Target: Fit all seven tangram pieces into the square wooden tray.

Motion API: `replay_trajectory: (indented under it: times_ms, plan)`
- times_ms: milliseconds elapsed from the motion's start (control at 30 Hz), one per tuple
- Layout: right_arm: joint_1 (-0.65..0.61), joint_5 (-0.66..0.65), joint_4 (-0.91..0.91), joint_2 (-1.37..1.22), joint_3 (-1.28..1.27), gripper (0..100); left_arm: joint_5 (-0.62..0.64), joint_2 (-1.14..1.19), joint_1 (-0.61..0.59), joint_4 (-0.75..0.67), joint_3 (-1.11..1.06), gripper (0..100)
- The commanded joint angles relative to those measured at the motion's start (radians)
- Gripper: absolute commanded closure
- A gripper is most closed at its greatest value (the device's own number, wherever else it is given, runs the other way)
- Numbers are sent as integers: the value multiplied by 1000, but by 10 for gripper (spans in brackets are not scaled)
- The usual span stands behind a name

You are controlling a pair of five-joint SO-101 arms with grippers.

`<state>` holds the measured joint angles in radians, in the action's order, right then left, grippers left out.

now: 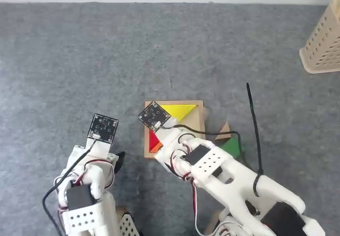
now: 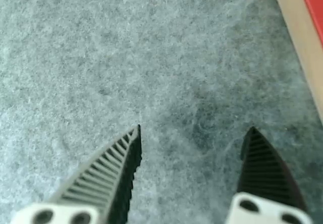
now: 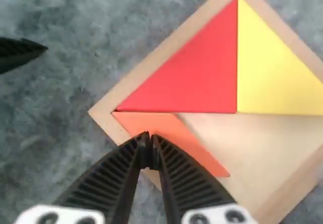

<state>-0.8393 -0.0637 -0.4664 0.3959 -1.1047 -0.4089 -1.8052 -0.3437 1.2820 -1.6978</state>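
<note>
Surface: grey carpet (image 1: 106,50), with a perforated beige stand (image 1: 324,39) at the far corner. The square wooden tray (image 1: 201,116) sits mid-table and holds the yellow triangle (image 1: 180,111), red triangle (image 3: 197,77) and orange piece (image 3: 166,125). The right arm covers part of the tray floor in the high view. Green piece (image 1: 231,146) lies on the carpet beside the tray, partly under that arm. Right gripper (image 3: 150,141): fingers pressed together over the orange piece at a tray corner, contact unclear. Left gripper (image 2: 194,128): spread over carpet near the tray's edge, with wide carpet beyond

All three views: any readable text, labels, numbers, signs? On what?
None readable.
The wooden tray, red piece, yellow piece and orange piece are plain.
The black board on one arm's wrist shows small pale dots, no legible print.
</note>
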Motion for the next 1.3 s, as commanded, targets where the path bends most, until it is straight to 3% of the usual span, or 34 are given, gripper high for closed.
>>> replay_trajectory:
  times_ms: [0,267,467,800,1267]
  plan:
    - [38,-15,-27,93,34,992,6,-17,2,2,13,701]
    - [268,-26,-371,403,91,992,6,-17,2,2,13,701]
    - [506,-52,-542,265,242,991,6,-17,2,2,13,701]
    - [596,72,-552,-268,468,847,6,-17,2,2,13,701]
    - [699,101,-581,-263,483,847,6,-17,2,2,13,701]
